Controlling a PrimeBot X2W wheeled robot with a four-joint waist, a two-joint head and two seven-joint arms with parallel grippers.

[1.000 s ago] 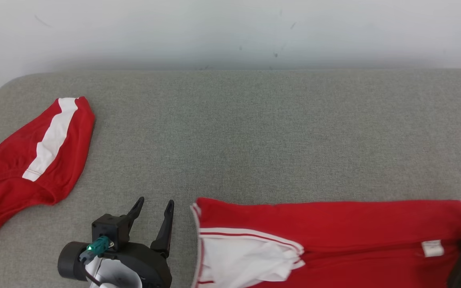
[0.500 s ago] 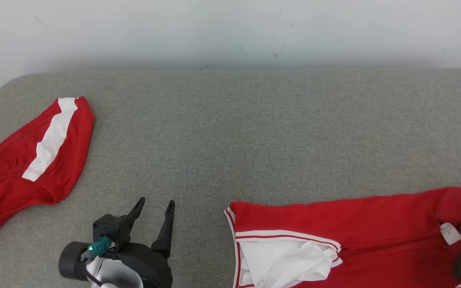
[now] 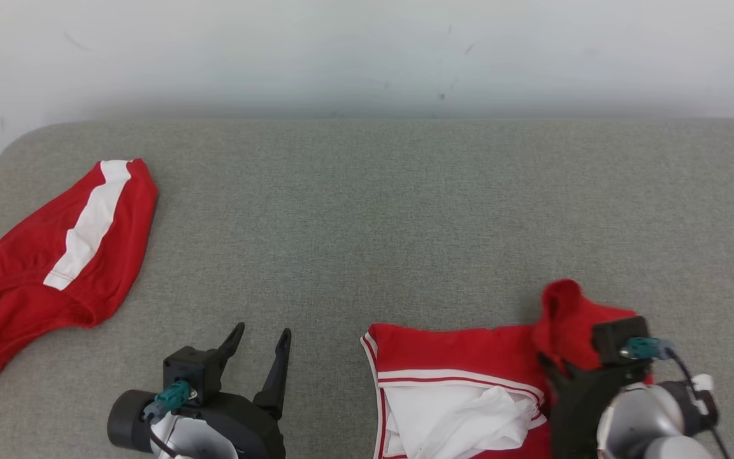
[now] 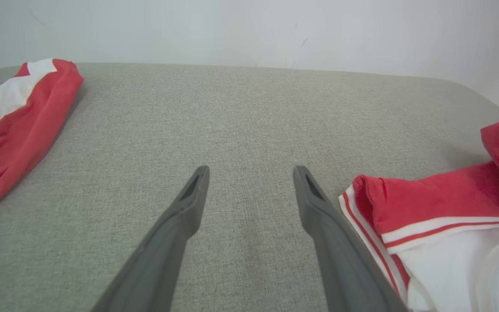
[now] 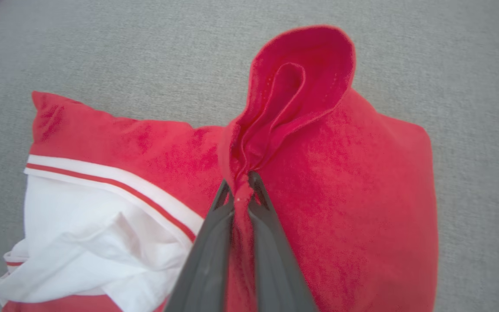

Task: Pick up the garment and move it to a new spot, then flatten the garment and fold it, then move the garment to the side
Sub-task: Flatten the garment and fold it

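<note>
The garment (image 3: 469, 354) is red with white trim and a white lining, lying at the near right of the grey surface. My right gripper (image 5: 241, 186) is shut on a pinched fold of the garment (image 5: 340, 173), lifting its right end over the rest; the red fold (image 3: 564, 312) stands up above the right gripper (image 3: 558, 366). My left gripper (image 3: 259, 341) stands open to the left of the garment, touching nothing. In the left wrist view the left gripper (image 4: 249, 182) hovers over bare fabric, with the garment's hem (image 4: 409, 208) just right of it.
A second red garment with a white stripe (image 3: 61, 255) lies crumpled at the far left edge, also seen as red cloth (image 4: 11, 121) in the left wrist view. The grey padded surface (image 3: 367, 217) ends at a white wall (image 3: 367, 51) behind.
My right gripper has carried the garment's right end leftward and up, folding it over the rest. The garment's left edge shifted right. The head camera tilted slightly. The left gripper stayed put.
</note>
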